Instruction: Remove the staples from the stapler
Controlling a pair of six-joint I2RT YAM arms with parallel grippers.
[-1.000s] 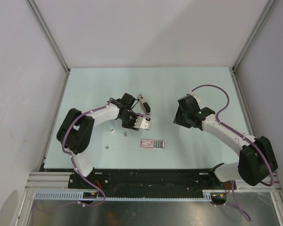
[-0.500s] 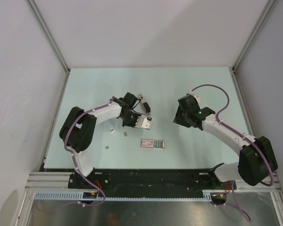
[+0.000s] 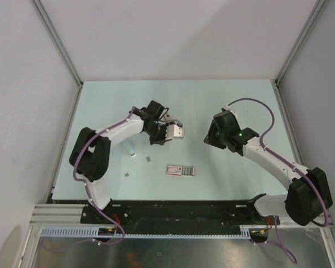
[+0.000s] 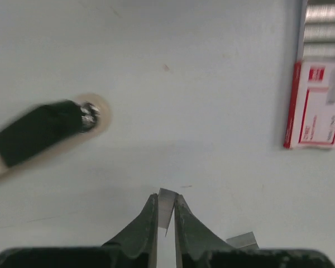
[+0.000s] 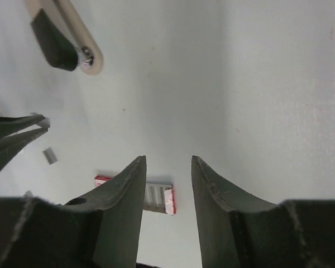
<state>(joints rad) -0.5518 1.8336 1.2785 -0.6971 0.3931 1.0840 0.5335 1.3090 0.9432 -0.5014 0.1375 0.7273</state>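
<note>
The left gripper [image 4: 166, 196], at the bottom middle of its wrist view, is pinched nearly closed on a thin grey staple strip [image 4: 166, 203]; another staple bit [image 4: 243, 240] lies just to its right on the table [image 3: 240, 100]; the stapler [image 4: 44, 131], black on beige, sits at the left, and the red-and-white staple box [image 4: 318, 106] at the upper right. From overhead, two loose staples [image 3: 149, 159] lie lower left of centre. The right gripper [image 5: 168, 167] hangs with jaws apart, gripping nothing.
</note>
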